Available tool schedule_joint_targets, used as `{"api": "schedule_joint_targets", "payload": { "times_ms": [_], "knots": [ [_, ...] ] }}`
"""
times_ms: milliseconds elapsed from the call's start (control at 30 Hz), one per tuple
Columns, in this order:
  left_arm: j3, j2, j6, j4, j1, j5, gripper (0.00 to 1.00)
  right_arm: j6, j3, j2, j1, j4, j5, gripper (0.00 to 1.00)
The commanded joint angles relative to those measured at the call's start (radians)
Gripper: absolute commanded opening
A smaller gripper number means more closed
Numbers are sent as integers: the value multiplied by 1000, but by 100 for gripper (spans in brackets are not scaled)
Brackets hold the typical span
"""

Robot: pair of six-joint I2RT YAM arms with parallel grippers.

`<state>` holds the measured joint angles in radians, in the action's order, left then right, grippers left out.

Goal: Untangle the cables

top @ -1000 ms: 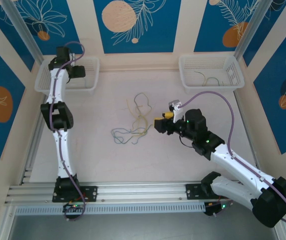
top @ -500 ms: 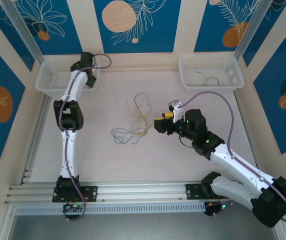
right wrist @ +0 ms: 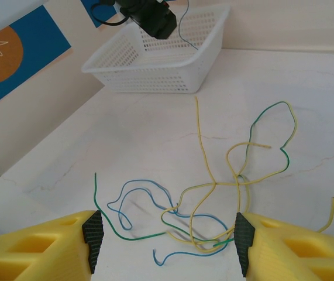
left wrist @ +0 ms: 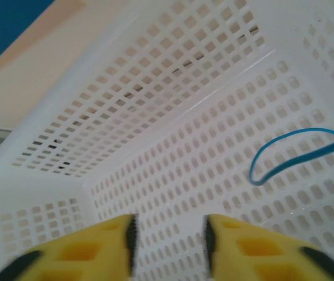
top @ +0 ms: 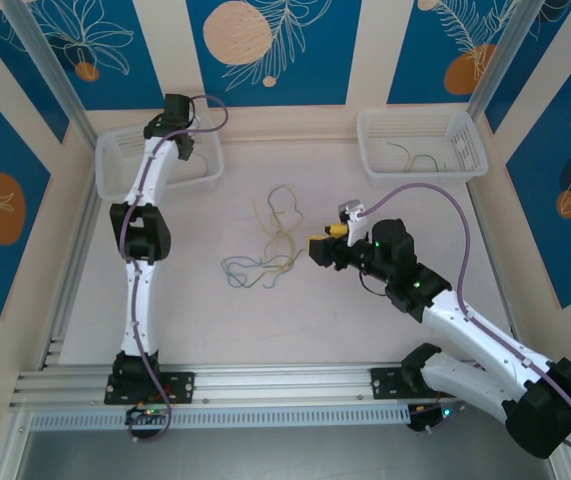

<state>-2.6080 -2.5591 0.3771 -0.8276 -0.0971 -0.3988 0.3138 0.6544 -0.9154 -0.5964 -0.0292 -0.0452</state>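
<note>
Cables (right wrist: 215,184) tangled just ahead of right gripper (right wrist: 165,237).
It is held partly open, left gripper (left wrist: 169,240) narrowly parted; nothing is gripped.

Glossy white perforated plastic basket (left wrist: 167,134), thin smooth plastic-coated cables (right wrist: 213,184), pale smooth counter (right wrist: 126,134) with faint marble-like veining and soft sheen, right tool (right wrist: 167,240) of matt yellow plastic with black ribbed pads (right wrist: 92,240), brushed-metal rail (top: 265,383).

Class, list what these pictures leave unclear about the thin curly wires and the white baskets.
- Left wrist view: the thin blue wire runs off the right edge, so its end is cut off.
- Top external view: the thin wires in the right white mesh basket are too small to count.
- Right wrist view: one pale yellow wire has its lower end hidden behind the right gripper.
</note>
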Motion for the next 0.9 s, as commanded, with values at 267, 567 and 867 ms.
{"api": "schedule_joint_targets", "payload": {
  "times_ms": [267,567,867],
  "knots": [
    [28,194,-441,-112,155,615,82,-10,24,-2,-6,6,5,63],
    [3,236,-591,-202,187,756,35,1,34,-47,-11,-18,25,63],
    [101,465,-522,-130,126,764,0,1,48,-62,-16,-30,27,63]
  ]
}}
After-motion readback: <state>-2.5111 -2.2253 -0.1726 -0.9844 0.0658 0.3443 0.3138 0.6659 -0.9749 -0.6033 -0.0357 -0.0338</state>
